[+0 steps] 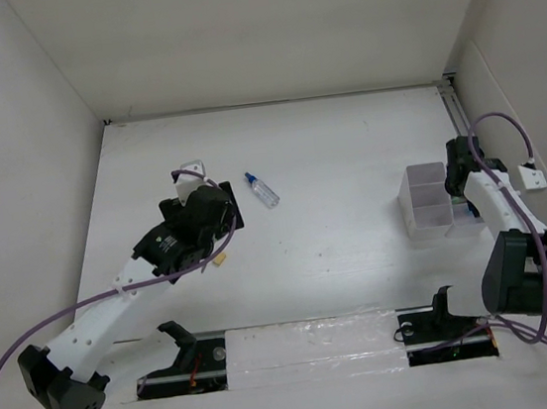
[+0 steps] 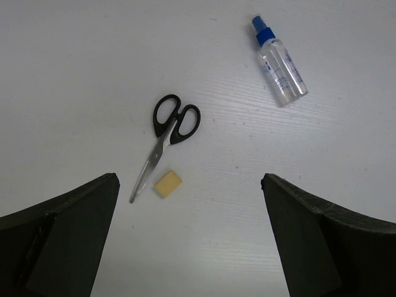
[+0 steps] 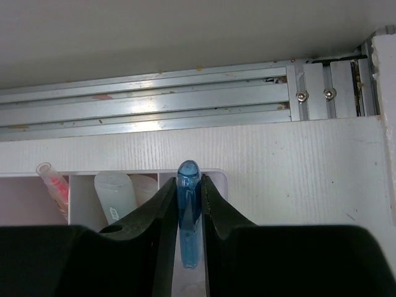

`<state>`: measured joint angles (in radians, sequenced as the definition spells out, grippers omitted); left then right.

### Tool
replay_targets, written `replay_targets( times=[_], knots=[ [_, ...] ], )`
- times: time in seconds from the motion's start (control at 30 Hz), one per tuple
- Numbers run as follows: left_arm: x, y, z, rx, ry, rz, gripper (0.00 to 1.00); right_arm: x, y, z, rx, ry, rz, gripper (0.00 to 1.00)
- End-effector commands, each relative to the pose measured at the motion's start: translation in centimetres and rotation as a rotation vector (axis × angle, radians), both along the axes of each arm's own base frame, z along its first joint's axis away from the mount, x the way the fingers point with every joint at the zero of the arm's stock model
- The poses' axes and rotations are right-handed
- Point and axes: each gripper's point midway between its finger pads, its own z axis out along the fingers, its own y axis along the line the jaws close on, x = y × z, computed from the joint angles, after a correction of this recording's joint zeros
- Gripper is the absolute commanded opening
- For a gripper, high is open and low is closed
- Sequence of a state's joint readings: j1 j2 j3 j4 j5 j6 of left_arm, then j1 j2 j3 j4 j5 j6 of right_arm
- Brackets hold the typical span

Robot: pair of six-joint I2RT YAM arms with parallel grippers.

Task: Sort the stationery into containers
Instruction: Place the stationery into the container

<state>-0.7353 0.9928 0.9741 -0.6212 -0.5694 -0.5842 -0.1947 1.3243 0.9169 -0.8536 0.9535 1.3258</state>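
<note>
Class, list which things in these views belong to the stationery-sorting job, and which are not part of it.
Job: scissors, yellow eraser, blue-capped bottle, blue marker, divided organiser.
Not part: aluminium rails, purple cable.

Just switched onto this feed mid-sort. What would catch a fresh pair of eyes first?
The right end effector is shut on a blue marker at the rim of the translucent organiser, on the right of the table. Across from it, the left end effector hangs wide open above black-handled scissors and a small yellow eraser lying side by side, with a blue-capped clear bottle lying apart from them.
</note>
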Motion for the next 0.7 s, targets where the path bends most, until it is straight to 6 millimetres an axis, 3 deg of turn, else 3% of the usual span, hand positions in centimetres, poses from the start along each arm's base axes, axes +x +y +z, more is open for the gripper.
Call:
replay_targets(
  times=[0.0, 0.1, 0.33, 0.47, 0.57, 0.67],
  knots=[
    [-0.1, -0.4, -0.1, 0.000, -0.007, -0.021, 1.00, 0.3, -0.7, 1.6, -0.039, -0.032, -0.026, 0.02],
    [-0.1, -0.4, -0.1, 0.000, -0.007, -0.021, 1.00, 0.6, -0.5, 1.4, -0.026, -0.037, -0.005, 0.07],
    [-0.2, -0.6, -0.1, -0.005, -0.002, -0.027, 1.00, 0.9, -0.2, 1.5, -0.009, -0.041, 0.035, 0.30],
    [-0.2, -0.6, -0.1, -0.005, -0.002, -0.027, 1.00, 1.2, -0.1, 1.5, -0.005, -0.052, 0.049, 0.31],
    [-0.2, -0.6, -0.1, -0.005, -0.002, -0.027, 1.00, 1.6, 0.0, 1.5, -0.002, -0.050, 0.070, 0.43],
    [-0.2, -0.6, -0.1, 0.002, -0.002, -0.033, 1.00, 1.6, 0.1, 1.4, 0.007, -0.052, 0.074, 0.46]
  ],
)
